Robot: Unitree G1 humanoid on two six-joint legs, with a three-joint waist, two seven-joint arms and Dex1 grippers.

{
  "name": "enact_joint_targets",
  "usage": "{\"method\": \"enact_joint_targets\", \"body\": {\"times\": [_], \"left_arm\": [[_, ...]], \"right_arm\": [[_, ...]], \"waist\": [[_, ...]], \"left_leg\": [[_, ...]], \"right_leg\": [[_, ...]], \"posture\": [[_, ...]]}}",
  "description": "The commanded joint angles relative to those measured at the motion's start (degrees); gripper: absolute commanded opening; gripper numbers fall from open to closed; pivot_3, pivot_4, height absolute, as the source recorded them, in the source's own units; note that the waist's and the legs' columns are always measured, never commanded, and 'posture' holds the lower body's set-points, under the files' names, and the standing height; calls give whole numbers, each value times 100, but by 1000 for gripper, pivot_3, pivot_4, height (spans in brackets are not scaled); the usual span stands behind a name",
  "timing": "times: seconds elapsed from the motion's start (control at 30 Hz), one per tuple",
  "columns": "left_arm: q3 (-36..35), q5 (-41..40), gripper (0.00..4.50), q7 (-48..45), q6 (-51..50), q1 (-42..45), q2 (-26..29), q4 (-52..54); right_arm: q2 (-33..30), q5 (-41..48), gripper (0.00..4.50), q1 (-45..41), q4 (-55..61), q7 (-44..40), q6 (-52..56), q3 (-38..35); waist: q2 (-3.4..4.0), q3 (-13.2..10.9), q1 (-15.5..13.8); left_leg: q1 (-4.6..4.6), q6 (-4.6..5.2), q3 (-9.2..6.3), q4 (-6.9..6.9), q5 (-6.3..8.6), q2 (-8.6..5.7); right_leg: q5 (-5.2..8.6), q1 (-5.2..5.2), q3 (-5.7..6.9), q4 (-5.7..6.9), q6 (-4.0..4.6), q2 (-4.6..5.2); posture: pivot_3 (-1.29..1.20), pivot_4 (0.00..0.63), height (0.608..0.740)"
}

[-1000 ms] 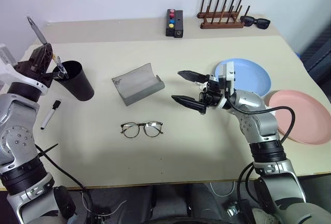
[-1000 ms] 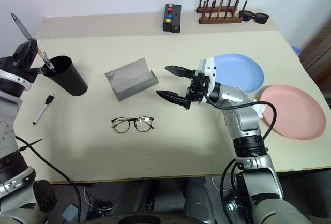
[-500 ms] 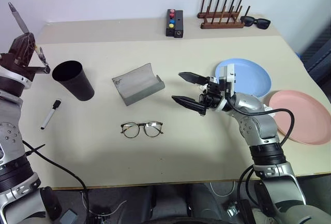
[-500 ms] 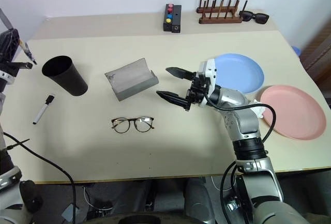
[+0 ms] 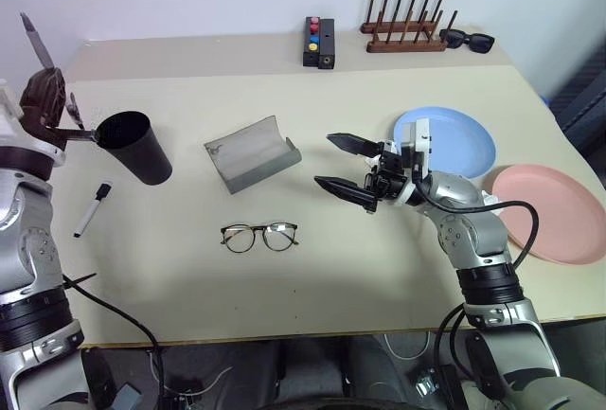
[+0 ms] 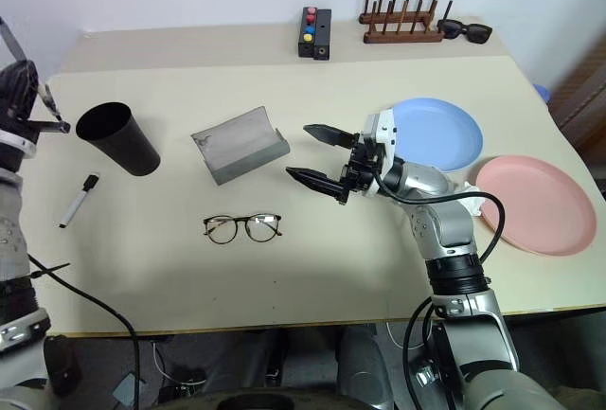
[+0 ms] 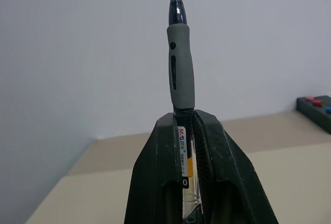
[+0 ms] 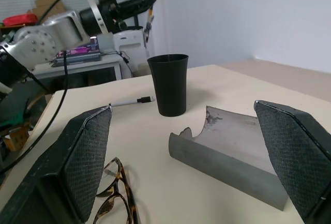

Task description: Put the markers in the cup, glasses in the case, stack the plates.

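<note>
My left gripper [image 5: 49,107] is clamped on the dark marker [image 7: 181,63], its jaws pinched narrow around the barrel so the grey grip and tip stick up past the fingers; it sits at the far nine o'clock edge of the table [image 5: 312,277], just beside the rim of the cup [image 5: 135,147] but not over it, so I judge this marker as not yet delivered. The whitish marker [image 5: 92,208] lies flat on the table at about eight o'clock from the cup, near it but apart, untouched. So of the markers, one is in hand and one is waiting; I can't see into the cup well enough to say whether anything is in it. My right gripper [image 5: 346,167] hangs above mid-table with its fingers spread wide and empty, pointing toward nine o'clock at the case [image 5: 252,152], which lies open with its curved lid up, at about three o'clock from the cup. The glasses [image 5: 259,236] rest on the table with their temples folded, at six o'clock from the case and well clear of it, so that step is not begun. The light blue plate [image 5: 454,140] sits just behind my right wrist at three o'clock, and the salmon pink plate [image 5: 559,211] lies beside it toward four o'clock; they are side by side, possibly touching at the rims, and not stacked. By my reckoning nothing is finished: the first marker is nearest to done, then the second marker, the glasses and the plates all remain.
</note>
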State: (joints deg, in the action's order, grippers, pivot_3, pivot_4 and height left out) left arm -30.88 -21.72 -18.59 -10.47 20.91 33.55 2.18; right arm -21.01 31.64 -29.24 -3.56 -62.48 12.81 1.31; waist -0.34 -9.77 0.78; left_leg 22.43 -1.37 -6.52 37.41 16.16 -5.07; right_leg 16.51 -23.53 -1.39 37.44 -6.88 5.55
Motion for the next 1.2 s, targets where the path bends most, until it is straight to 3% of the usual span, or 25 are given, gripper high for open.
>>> {"method": "enact_joint_targets", "body": {"times": [0.03,0.73,0.77,0.8,1.0,1.03,1.2], "left_arm": [[91,166,98,89,404,129,-83,-277],[554,246,98,89,755,494,-242,-862],[558,242,891,89,750,491,-241,-859],[562,242,1214,92,746,490,-239,-858],[554,153,4228,100,658,483,-276,-805],[549,115,4445,97,619,472,-287,-757],[429,-126,4445,149,394,520,-295,-543]], "right_arm": [[5,48,4500,-73,186,-24,-84,-96],[-69,65,4500,-5,360,124,-31,-133],[-71,65,4500,-5,361,127,-31,-132],[-73,65,4500,-9,354,127,-32,-132],[-67,59,4500,-32,373,149,-15,-112],[-64,59,4500,-35,377,157,-10,-110],[-38,39,4500,-74,344,169,-13,-94]], "waist": [[0,0,-4],[-3,2,8],[-3,2,5],[-3,2,3],[-3,2,7],[-3,2,7],[-3,2,6]], "left_leg": [[0,0,0,1,0,0],[0,0,-1,0,0,-1],[1,0,-1,0,0,-1],[0,0,-1,1,0,-1],[0,0,-1,1,0,-1],[0,0,-1,1,0,-1],[1,0,-1,1,0,-1]], "right_leg": [[0,1,0,0,0,0],[0,-2,1,1,0,0],[0,-2,1,1,0,0],[0,-1,1,1,-1,0],[0,-1,1,2,-1,0],[0,-1,1,1,-1,0],[0,-1,1,1,-1,0]], "posture": [[0,150,740],[0,150,740],[0,150,740],[0,150,740],[0,150,740],[0,150,740],[0,150,740]]}}
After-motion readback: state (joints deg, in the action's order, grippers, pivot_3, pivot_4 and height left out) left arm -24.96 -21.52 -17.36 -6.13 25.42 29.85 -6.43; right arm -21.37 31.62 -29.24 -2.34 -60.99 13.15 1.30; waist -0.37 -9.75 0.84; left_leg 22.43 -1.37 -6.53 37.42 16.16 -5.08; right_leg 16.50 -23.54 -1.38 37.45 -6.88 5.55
